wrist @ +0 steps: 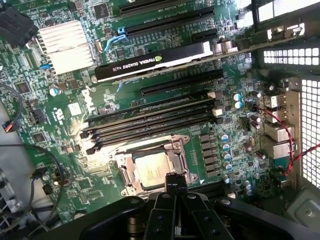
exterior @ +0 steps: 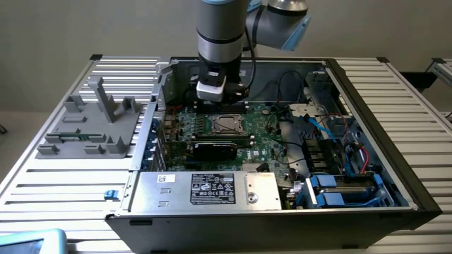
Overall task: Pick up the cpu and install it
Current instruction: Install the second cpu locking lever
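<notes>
One cpu seated in one socket, one gripper just above it.
The cpu (wrist: 151,167) lies flat in the socket (wrist: 150,169) on the green motherboard (exterior: 265,140), mid-case; the gripper (wrist: 176,184), jaws closed and holding nothing, hovers at the socket's edge; one grey tray (exterior: 88,127) sits on the exterior view's left.

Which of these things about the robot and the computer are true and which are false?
1. The cpu lies in the socket on the motherboard. True.
2. The tool holds the cpu up in the air. False: it is shut on nothing, just above the socket.
3. The computer case is closed. False: its side is open.
4. A grey tray sits outside the case, on the exterior view's left. True.
5. The graphics card lies on the grey tray. False: it is plugged into the motherboard.
</notes>
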Tool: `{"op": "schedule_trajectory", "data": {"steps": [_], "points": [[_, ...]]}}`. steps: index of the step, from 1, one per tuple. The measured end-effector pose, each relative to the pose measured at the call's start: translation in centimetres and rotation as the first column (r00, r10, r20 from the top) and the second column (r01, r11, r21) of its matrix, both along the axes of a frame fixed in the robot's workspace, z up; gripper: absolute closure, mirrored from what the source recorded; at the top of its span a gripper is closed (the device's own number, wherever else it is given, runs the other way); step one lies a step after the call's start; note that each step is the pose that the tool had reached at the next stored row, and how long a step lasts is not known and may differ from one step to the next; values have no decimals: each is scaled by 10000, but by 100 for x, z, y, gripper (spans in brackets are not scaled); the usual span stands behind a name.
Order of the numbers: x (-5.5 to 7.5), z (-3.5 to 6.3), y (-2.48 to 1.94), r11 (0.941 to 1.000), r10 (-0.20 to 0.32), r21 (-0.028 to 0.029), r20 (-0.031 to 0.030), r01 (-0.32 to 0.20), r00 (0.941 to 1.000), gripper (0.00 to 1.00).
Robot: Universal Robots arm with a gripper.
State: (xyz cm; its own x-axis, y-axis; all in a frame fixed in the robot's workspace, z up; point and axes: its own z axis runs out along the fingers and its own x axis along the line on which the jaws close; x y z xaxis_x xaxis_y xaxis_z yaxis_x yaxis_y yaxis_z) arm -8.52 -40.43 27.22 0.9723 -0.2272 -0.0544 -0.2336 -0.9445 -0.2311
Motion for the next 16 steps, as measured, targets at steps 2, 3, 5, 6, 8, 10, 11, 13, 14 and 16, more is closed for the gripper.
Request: {"op": "schedule_trajectory", "data": {"steps": [2, 3, 5, 6, 8, 10, 11, 13, 14, 16], "points": [[0, 0, 0, 9997, 244, 70, 29, -244, 9997, 89], [-1, -1, 0, 9994, 325, 116, 59, -326, 9995, 89], [-12, -3, -13, 9990, 403, 196, 83, -405, 9992, 89], [-19, -5, -26, 9988, 453, 205, 83, -455, 9989, 89], [-27, -6, -67, 9984, 527, 205, 84, -529, 9986, 89], [-28, -22, -132, 9982, 541, 243, 85, -543, 9985, 89], [-28, -37, -163, 9981, 541, 285, 87, -543, 9985, 89], [-28, -72, -200, 9979, 540, 343, 91, -543, 9985, 89], [-29, -90, -210, 9979, 540, 363, 92, -543, 9985, 89], [-31, -119, -219, 9976, 539, 425, 94, -543, 9985, 89]]}}
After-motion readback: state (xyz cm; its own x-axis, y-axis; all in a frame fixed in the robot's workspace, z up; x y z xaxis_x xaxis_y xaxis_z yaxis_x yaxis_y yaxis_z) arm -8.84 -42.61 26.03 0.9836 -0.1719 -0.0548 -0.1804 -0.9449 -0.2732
